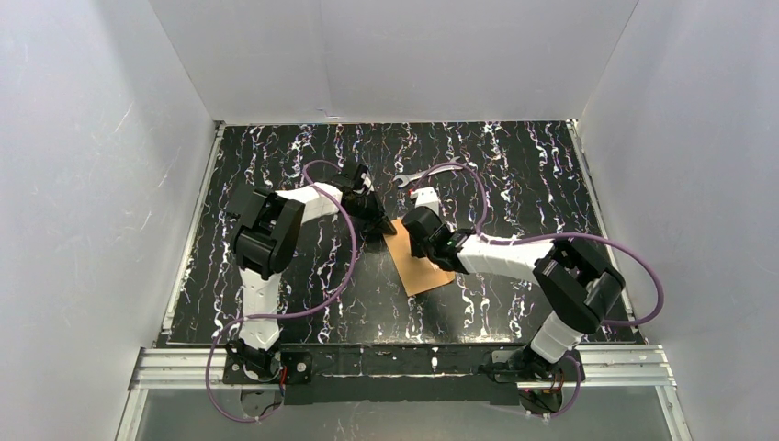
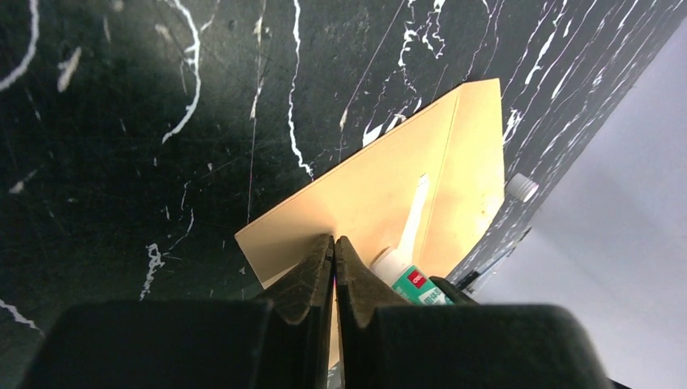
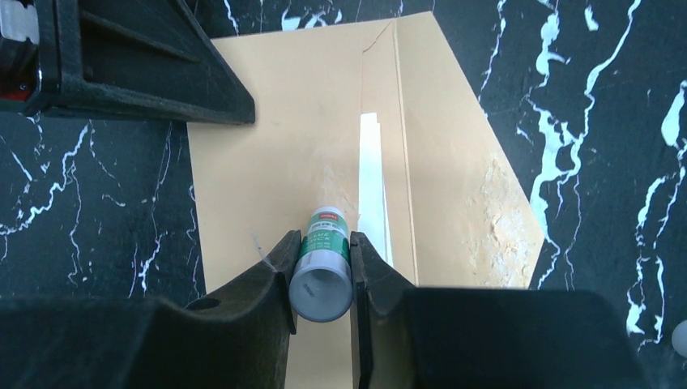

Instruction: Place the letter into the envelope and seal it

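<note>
1. Black, white-veined table point(image 1: 514, 184), spanning the floor between white walls, with both arms bolted at the near edge and reaching in to the middle.
2. Envelope point(image 1: 424, 271), orange-brown and plain, lying flat at mid-table and slightly skewed. Pointed flap point(image 3: 462, 146) folded open and flat on the table, with a rough whitish smear point(image 3: 502, 194) near its point.
3. Left gripper point(image 2: 334, 243), jaws closed tight together, tips down on the envelope's face close to one corner. Looks like pressing down rather than pinching, going by the sliver of tan paper visible through the slit between the fingers.
4. Right gripper point(image 3: 322, 243), over the envelope's body, clamped on a glue stick from both sides.
5. Glue stick point(image 3: 322, 263), white with a green label, held lengthwise between the fingers, round butt end toward the wrist camera, nose pointing down at the envelope just beside the flap's fold. Cannot tell whether touching the paper.
6. Silver wrench point(image 1: 415, 175), lying on the table behind both grippers, apart from the envelope.
7. Narrow pale strip point(image 3: 373, 186), running along the fold at the envelope's mouth. Cannot tell whether this is the letter's edge; no other sign of the letter.
8. Small white cap-like piece point(image 2: 522, 188), on the table just past the envelope's far corner.
</note>
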You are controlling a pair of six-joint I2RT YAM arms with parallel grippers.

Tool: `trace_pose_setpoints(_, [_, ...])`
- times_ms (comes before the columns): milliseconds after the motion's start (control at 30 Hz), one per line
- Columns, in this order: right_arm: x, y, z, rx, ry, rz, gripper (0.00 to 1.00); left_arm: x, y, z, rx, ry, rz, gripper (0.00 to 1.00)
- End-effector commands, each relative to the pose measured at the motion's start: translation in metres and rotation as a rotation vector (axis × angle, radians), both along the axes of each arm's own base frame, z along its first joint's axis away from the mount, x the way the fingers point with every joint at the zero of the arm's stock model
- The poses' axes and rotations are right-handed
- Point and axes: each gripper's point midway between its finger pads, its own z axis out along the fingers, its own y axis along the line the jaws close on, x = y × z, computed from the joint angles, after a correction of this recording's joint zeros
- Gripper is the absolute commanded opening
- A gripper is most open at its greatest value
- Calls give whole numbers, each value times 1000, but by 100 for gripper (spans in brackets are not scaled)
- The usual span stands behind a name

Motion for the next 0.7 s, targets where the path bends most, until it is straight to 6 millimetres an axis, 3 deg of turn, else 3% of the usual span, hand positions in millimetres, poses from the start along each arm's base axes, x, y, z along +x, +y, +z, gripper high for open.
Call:
trace_pose_setpoints(0, [-51,-33,-25,-139,239,16,1,-17,27,-51,199,67,153,0])
trace_pose_setpoints(200, [-72,-29,-24,-131,286,87,1,-3,25,-53,210,79,278,0])
trace_pose_setpoints(433, [-86,-30,-27,-145,314,142,1,-6,31,-63,254,106,301,0])
trace_pose_setpoints(667, [-71,-46,-49,-201,231,56,1,-10,27,-65,239,114,269,0])
